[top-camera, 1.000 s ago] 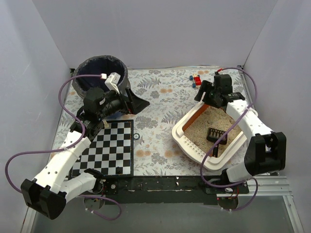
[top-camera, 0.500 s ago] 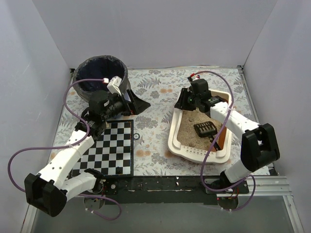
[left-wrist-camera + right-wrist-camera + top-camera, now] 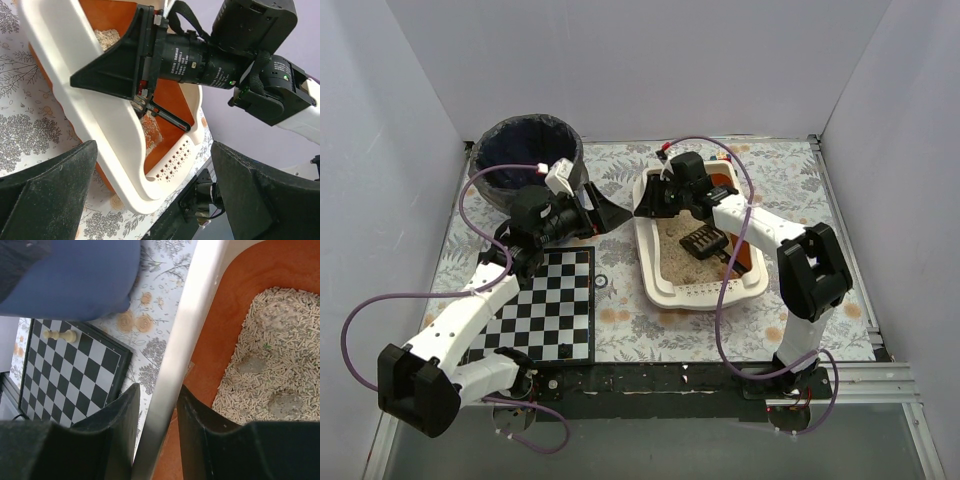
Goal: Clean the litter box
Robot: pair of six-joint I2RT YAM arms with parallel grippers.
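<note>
The jaws of the right gripper (image 3: 157,390) are clamped on the rim of the litter box (image 3: 660,285), one finger outside the cream wall and one inside against the orange lining. The hold is on the box's left long side, close to its far corner. The jaws of the left gripper (image 3: 605,212) stand wide apart with nothing between them. It hangs just right of the bin (image 3: 525,150) and faces the box without touching it.

The litter box sits on the flowered table cover (image 3: 650,330), in the middle of the table and a little to the right, with the chessboard (image 3: 545,305) to its left. Its long axis runs from far to near, leaning slightly to the right at the near end. The slotted ledge is the near end, pointing toward the arm bases; the orange end points to the back wall. The litter (image 3: 280,355) lies mostly in the near half, with a few grey clumps in it. A dark scoop (image 3: 703,240) rests on the litter.

In the left wrist view there are lines of small white print on the black barrel of the right gripper (image 3: 107,82), too fine to read. A pale pawn (image 3: 60,335) lies on its side on the chessboard.
</note>
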